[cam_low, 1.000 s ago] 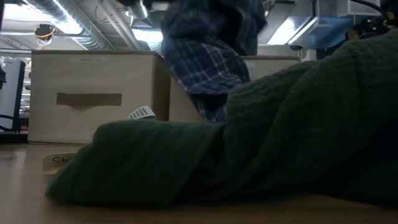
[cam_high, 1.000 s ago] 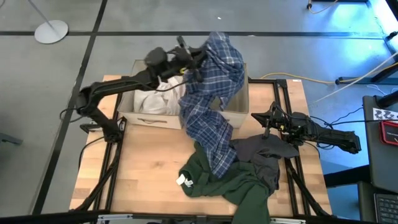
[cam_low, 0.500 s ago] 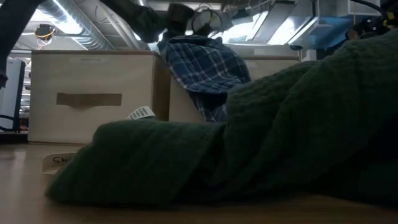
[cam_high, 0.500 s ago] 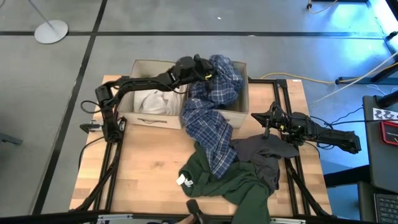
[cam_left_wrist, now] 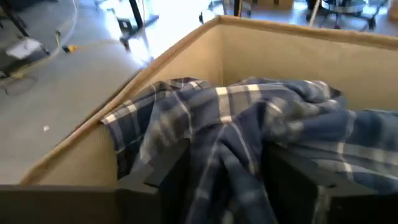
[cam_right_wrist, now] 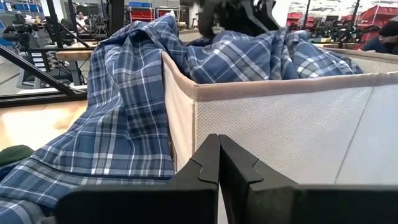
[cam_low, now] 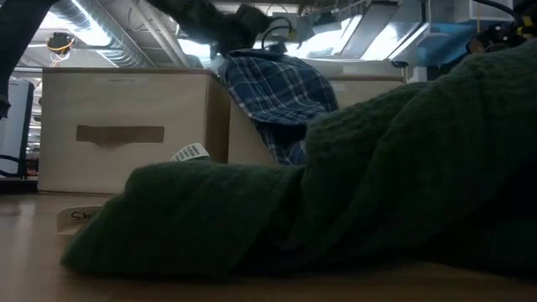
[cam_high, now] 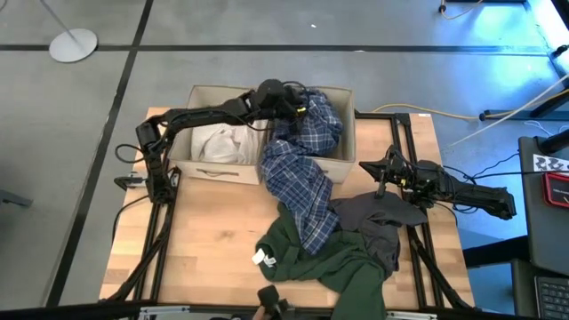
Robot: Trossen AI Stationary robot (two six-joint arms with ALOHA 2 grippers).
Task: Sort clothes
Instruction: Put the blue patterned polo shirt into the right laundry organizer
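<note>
The blue-and-white plaid shirt [cam_high: 298, 164] lies with its upper part in the right beige box [cam_high: 342, 156]. The rest drapes over the box's front wall onto the table and the dark green garment [cam_high: 329, 262], which has a white label [cam_high: 260, 258]. My left gripper [cam_left_wrist: 227, 168] is low over that box, open, with plaid cloth between its fingers. The white garment [cam_high: 218, 142] lies in the left box [cam_high: 182, 156]. The dark grey garment [cam_high: 373, 218] lies at the table's right, partly on the green one. Just beyond it my right gripper [cam_high: 384, 171] is shut and holds nothing. My left gripper comes from above and from the table's left, over the bunched upper part of the plaid shirt [cam_left_wrist: 236, 124] in the right box. A fold of cloth stands between the parted fingers [cam_left_wrist: 161, 180]. Whether they touch it, I cannot tell.
The two boxes stand side by side at the table's far edge. Bare wood [cam_high: 204, 240] shows at the near left. The green garment fills the foreground of the low view. The right arm [cam_high: 462, 196] reaches in from the table's right edge.
My left gripper has come down toward the right box with the plaid shirt. The shirt's upper part, held high a second ago, now lies bunched in the box. Its lower part has stayed draped on the table and the green garment.
</note>
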